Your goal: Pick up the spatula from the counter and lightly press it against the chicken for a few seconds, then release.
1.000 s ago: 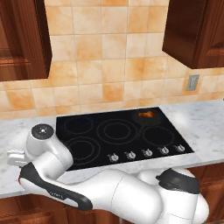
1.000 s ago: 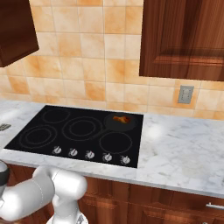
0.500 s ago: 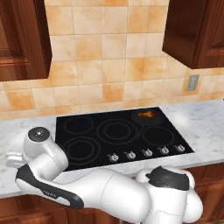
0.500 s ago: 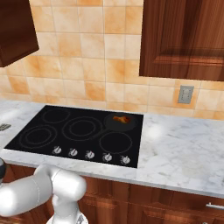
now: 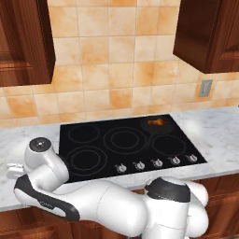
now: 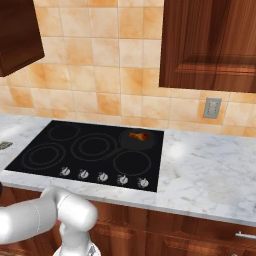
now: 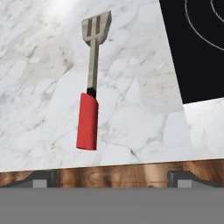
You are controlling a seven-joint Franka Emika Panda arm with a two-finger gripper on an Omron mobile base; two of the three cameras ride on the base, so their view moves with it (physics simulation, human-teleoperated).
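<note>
Spatula (image 7: 92, 78) lies flat on marble counter (image 7: 140, 109).

A: What's on your marble counter (image 5: 219, 135)?
B: You've got the black cooktop (image 5: 126, 158) set in it & the spatula (image 7: 91, 83) flat on the marble beside it, red handle twd the front edge

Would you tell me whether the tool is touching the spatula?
Apart. In the hand view, bare marble counter separates the spatula from the open tool.
</note>
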